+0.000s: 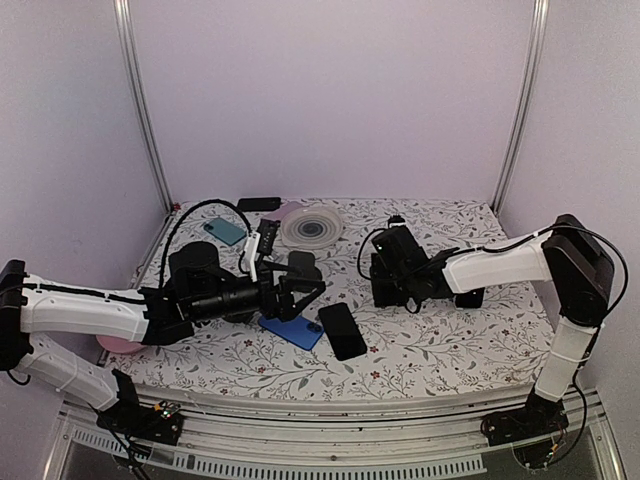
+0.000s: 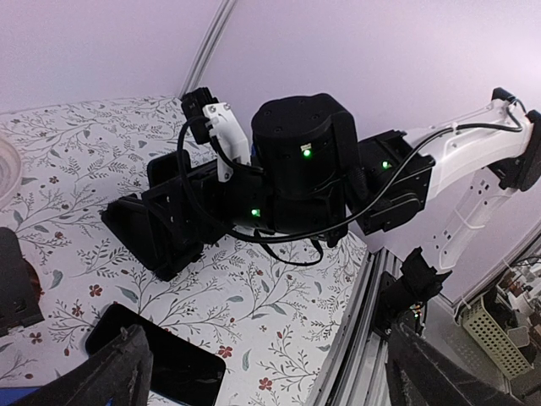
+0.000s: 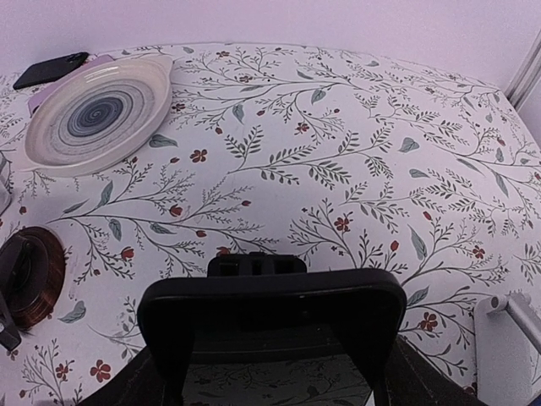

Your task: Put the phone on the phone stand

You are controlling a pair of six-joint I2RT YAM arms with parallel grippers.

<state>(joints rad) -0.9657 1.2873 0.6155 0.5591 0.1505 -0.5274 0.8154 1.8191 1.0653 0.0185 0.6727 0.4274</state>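
The right tool is closed on the phone stand, a black frame that fills the bottom of the right wrist view. Its foot is cut off by the picture's lower edge, and from above the stand merges with the dark tool body, so its outline is hard to trace there. The left tool is wide open and holds nothing. Only the tips of its two fingers show, at the bottom corners of the left wrist view. A black phone lies flat on the flowered desk just below the left tool, apart from the stand. In the left wrist view its lower part is cut off by the frame. A blue phone lies just beside it, its upper end hidden under the left tool. Which of the two is meant for the stand cannot be told. Farther back a teal phone lies partly under a cable. Another dark phone sits at the rear edge beside a striped plate. That plate covers most of a lilac object of unclear kind. A pink shape peeks from beneath the left arm, too hidden to identify. A brown round thing at the left edge of the right wrist view is half covered by something dark.
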